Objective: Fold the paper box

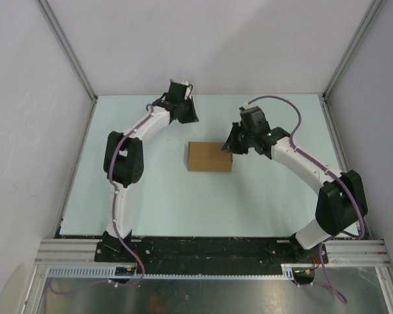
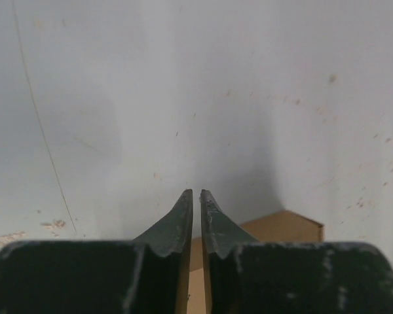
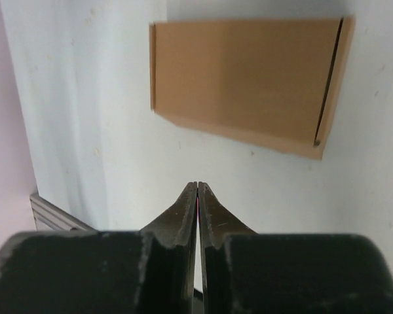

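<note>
The paper box (image 1: 209, 157) is plain brown cardboard, closed into a small flat rectangular box in the middle of the table. My right gripper (image 1: 227, 146) hovers just off the box's right end, apart from it. In the right wrist view its jaws (image 3: 197, 184) are pressed together, with the box (image 3: 242, 85) lying ahead of them. My left gripper (image 1: 190, 118) is up behind the box towards the back wall. In the left wrist view it (image 2: 196, 191) is shut with only a hairline gap and nothing between, and a corner of the box (image 2: 281, 227) shows behind the fingers.
The pale table (image 1: 150, 190) is walled by white panels at the back and both sides. A black rail (image 1: 209, 247) with the arm bases runs along the near edge.
</note>
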